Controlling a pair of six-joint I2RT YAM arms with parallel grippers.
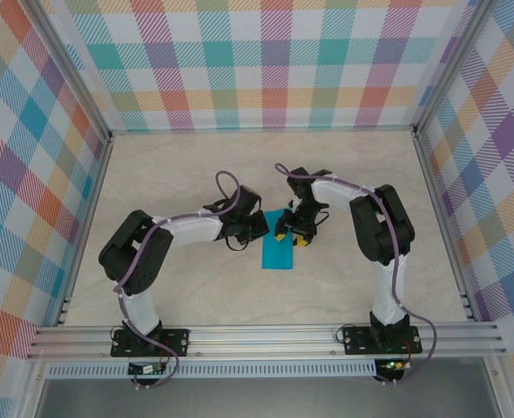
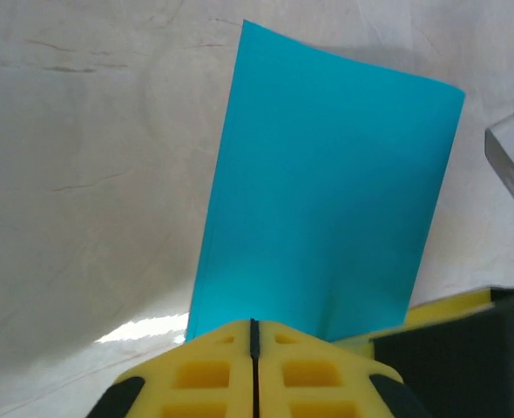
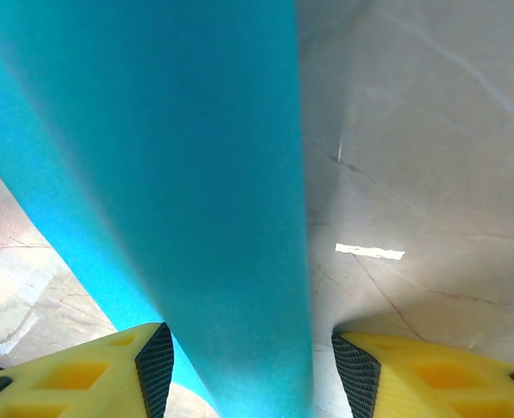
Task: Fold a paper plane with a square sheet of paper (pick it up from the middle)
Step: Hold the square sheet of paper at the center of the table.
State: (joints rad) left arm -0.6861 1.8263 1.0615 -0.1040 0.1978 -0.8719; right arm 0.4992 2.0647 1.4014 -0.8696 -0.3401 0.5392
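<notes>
The square sheet of paper [image 1: 279, 252] is teal-blue and creased into a narrow rectangle, lying mid-table between the two arms. My left gripper [image 1: 270, 230] is at its upper left end. In the left wrist view the left gripper [image 2: 253, 324] has its yellow fingers pressed together just above the paper [image 2: 327, 192], with nothing between them. My right gripper [image 1: 294, 237] is at the paper's upper right. Its fingers stand apart in the right wrist view [image 3: 253, 353], and the paper [image 3: 170, 157] runs between them with a gap on each side.
The pale marble-look tabletop [image 1: 196, 174] is bounded by an aluminium frame [image 1: 266, 335] at the near edge and checked walls [image 1: 266, 61] on three sides. A yellow and black finger of the right gripper [image 2: 466, 340] sits close beside the left gripper.
</notes>
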